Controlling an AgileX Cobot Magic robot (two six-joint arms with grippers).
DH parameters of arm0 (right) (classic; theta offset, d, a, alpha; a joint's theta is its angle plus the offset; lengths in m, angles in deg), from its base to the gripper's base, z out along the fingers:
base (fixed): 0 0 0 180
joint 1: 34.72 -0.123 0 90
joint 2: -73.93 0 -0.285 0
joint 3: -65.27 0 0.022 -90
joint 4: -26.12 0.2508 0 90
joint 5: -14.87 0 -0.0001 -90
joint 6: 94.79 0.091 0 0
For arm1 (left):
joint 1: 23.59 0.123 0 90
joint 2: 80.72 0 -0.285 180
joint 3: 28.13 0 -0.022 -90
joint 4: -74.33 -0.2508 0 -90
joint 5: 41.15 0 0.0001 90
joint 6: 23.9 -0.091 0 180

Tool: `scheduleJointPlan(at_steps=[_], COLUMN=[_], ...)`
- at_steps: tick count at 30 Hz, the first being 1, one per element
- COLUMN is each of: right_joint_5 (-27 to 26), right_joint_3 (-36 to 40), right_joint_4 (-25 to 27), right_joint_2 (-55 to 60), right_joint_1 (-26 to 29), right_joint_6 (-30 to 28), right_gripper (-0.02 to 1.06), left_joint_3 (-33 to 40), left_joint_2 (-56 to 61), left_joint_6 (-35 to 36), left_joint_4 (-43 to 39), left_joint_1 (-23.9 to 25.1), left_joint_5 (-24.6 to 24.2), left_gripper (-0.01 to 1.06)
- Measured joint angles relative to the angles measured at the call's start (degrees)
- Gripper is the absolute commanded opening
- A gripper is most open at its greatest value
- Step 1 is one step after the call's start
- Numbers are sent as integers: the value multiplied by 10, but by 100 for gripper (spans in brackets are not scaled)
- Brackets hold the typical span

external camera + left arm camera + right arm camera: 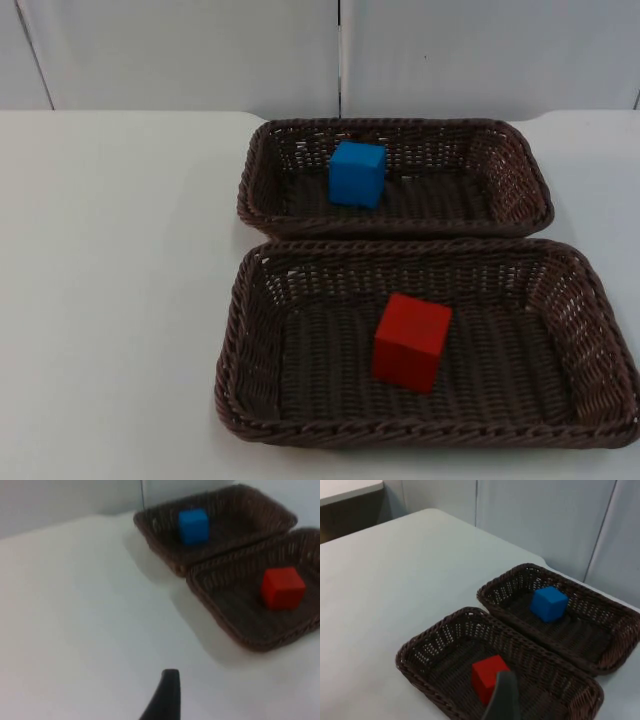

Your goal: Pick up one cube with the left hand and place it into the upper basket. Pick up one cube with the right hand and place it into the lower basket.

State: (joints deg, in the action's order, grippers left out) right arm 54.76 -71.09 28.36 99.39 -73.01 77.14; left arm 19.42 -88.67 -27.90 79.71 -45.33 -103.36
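A blue cube (357, 173) rests on the floor of the upper brown wicker basket (262, 170), left of its middle. A red cube (411, 341) sits near the middle of the lower basket (400, 433), which lies directly in front of the upper one. In the left wrist view my left gripper (167, 697) is held back over bare table, well to the left of the blue cube (193, 526) and the red cube (282, 587). In the right wrist view my right gripper (502, 700) hangs high and away from both baskets, with the red cube (485, 675) and the blue cube (548, 603) below.
The white table (120, 300) stretches wide to the left of the baskets. A grey partition wall (200, 50) closes off the far edge. The two baskets nearly touch along their long sides. A lower surface (350, 510) lies beyond the table's edge.
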Motion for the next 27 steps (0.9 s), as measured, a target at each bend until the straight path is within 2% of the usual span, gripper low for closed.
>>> scheduleJointPlan(at_steps=[4, 17, 27], right_joint_5=[32, 153, 219], right_joint_3=[0, 0, 0], right_joint_4=[-17, -22, -62], right_joint_2=[-32, -131, -175], right_joint_1=[0, 0, 0], right_joint_6=[22, 55, 103], right_gripper=[64, 64, 64], left_joint_3=[11, 11, 11], left_joint_2=[0, 0, 0], left_joint_6=[6, 9, 10], left_joint_4=[-1, -11, -21], left_joint_1=[0, 0, 0], left_joint_5=[0, 0, 0], left_gripper=[80, 80, 80])
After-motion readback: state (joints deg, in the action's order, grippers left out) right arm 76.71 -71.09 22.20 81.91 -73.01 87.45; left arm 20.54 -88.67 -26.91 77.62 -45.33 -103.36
